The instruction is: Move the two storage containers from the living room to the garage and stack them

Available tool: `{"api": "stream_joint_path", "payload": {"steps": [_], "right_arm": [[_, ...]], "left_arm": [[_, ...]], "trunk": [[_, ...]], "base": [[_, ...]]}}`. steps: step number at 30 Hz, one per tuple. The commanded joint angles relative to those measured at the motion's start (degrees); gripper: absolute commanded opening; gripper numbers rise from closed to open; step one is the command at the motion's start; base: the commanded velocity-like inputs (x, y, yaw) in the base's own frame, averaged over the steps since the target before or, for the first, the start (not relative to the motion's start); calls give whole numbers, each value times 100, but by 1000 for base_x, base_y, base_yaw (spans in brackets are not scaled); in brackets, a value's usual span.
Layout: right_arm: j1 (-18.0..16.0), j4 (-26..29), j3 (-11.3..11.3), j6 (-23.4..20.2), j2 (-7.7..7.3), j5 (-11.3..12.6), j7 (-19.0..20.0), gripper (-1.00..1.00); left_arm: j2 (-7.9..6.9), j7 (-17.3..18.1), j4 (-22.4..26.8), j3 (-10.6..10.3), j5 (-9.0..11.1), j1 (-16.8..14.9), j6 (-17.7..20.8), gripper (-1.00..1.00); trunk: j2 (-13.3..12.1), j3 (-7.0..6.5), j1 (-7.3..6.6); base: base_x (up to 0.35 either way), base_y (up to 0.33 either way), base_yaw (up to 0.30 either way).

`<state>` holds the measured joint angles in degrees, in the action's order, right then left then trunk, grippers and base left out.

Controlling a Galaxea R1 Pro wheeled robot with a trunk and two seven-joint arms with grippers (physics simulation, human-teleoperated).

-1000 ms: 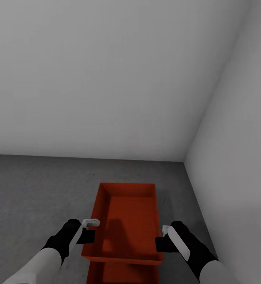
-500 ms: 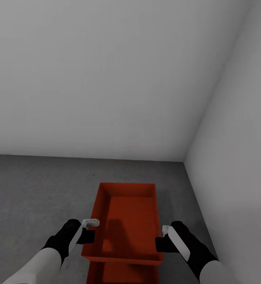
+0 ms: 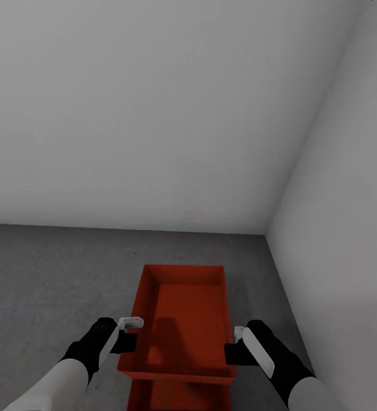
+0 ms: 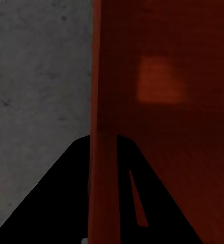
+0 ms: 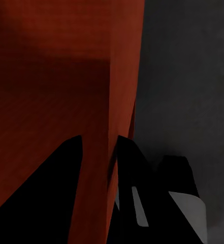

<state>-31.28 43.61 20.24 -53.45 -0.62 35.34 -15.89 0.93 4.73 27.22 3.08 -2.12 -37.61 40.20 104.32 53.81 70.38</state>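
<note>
Nothing has shifted: my left hand (image 3: pixel 132 337) and right hand (image 3: pixel 232 342) stay clenched on the upper container's (image 3: pixel 182 311) walls, lower container (image 3: pixel 179 397) beneath.

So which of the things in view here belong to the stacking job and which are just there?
Belong to the job:
- upper storage container, gripped at both side walls
- lower storage container, under it
- concrete floor
- left gripper
- right gripper

Just there:
- back wall
- side wall

No text, label, brand, number or sign can be read on anything here.
</note>
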Motion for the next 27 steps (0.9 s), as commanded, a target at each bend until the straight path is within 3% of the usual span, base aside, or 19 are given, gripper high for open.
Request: {"api": "stream_joint_path", "payload": {"steps": [1, 27], "right_arm": [[-1, 7, 22, -25, 1, -62, -19, -100], [-1, 7, 23, -25, 1, -62, -22, -100]], "left_arm": [[21, 77, 2, 70, 40, -2, 32, -100], [22, 74, 2, 70, 45, -1, 32, -100]], "trunk": [[2, 4, -1], [2, -179, -1]], "base": [[0, 0, 0], [0, 0, 0]]}}
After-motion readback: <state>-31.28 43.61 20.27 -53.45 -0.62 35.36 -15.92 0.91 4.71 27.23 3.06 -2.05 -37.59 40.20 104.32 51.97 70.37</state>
